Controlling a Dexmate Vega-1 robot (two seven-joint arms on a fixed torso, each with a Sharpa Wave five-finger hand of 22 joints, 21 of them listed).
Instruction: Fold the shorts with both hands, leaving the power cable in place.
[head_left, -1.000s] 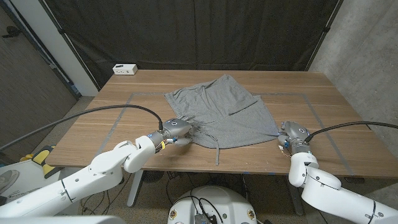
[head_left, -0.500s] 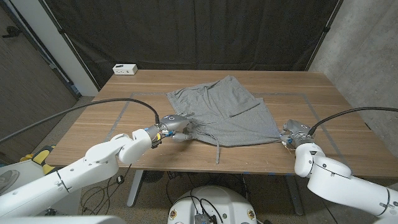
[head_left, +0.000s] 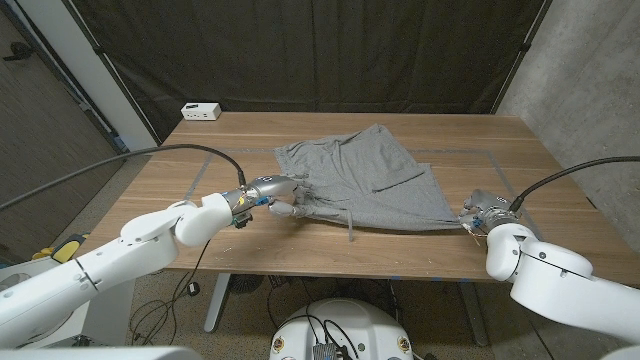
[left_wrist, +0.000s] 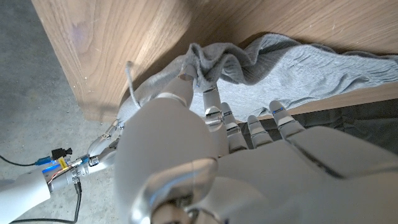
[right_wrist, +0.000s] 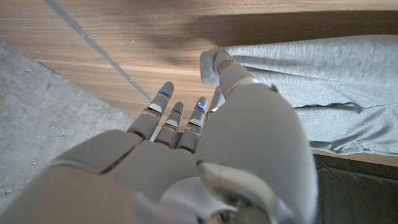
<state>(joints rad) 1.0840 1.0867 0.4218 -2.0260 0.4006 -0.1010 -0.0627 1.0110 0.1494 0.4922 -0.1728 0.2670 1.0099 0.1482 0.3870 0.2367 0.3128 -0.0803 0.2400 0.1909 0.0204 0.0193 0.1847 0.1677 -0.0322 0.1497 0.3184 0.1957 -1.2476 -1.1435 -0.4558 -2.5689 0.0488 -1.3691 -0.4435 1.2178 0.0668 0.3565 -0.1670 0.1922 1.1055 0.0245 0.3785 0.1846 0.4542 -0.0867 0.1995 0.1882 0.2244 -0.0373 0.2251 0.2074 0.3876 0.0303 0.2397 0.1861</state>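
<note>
A white box (head_left: 201, 111) sat at the table's (head_left: 150, 190) far left corner. The left hand (head_left: 275, 195) pinched the grey shorts' (head_left: 365, 180) left corner, bunched at mid-table; the right hand (head_left: 484, 212) pinched their right corner.

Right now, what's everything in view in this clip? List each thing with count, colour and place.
shorts: one, grey, spread on the middle of the table, drawstring hanging toward the near edge
table: one, brown wood with grey tape lines, filling the centre of the head view
small box: one, white, at the table's far left corner
curtain: one, black, behind the table
left hand: one, grey, grips the bunched near-left corner of the shorts
right hand: one, grey, grips the near-right corner of the shorts
</note>
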